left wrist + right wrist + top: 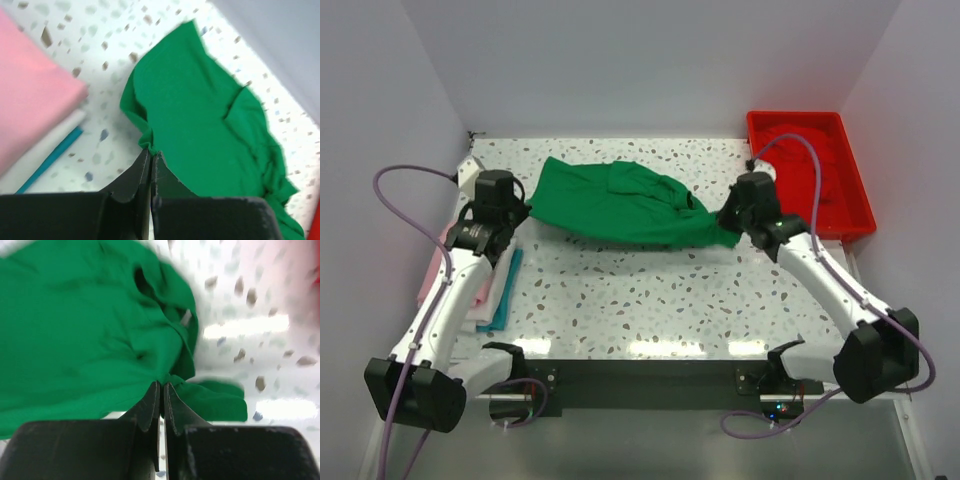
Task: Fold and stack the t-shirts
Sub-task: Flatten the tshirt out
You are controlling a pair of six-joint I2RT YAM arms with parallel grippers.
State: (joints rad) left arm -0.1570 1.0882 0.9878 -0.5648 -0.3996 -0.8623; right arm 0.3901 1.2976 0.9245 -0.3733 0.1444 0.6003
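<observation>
green t-shirt (620,205) behaving light, limp, bunching | left gripper (151,156) pinching its left edge | right gripper (161,388) pinching its right end | judging hem corners the best hold

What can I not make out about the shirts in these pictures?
Top view: left arm covers most of the folded stack.
Top view: contents of the red tray, red on red.
Right wrist view: blur smears folds of the green t-shirt.
Left wrist view: frame edge cuts off the pink shirt.

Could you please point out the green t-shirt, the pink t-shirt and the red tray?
green t-shirt (610,205): top external view, middle of cloth.
pink t-shirt (30,95): left wrist view, folded top face.
red tray (861,185): top external view, right rim.
</observation>
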